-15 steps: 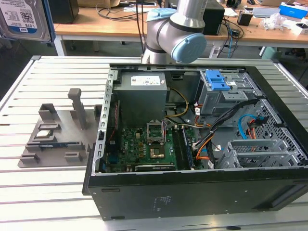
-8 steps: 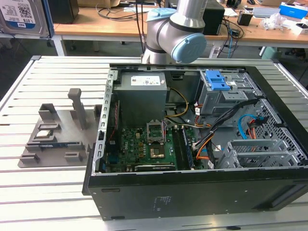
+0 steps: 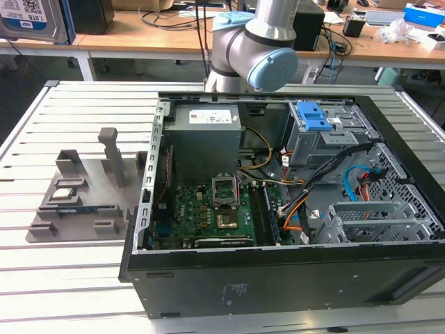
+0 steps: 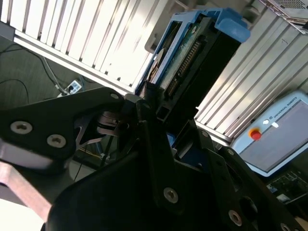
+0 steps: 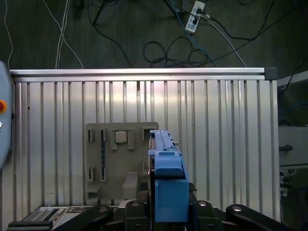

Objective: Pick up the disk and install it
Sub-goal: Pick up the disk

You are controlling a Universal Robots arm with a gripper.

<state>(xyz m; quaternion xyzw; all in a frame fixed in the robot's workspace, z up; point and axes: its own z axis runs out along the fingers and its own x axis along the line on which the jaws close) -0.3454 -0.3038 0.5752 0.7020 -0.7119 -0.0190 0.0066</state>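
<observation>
end effector: clamped on disk (edge-on, blue frame) | above slatted table

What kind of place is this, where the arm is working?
Probably a robotics lab or workshop: an open computer case sits on a slatted metal table, with cluttered desks and loose cables behind.

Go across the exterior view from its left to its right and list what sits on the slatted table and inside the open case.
From the exterior view's left: grey parts tray → green motherboard → orange cables → metal drive cage; the last three lie inside the open computer case.
</observation>
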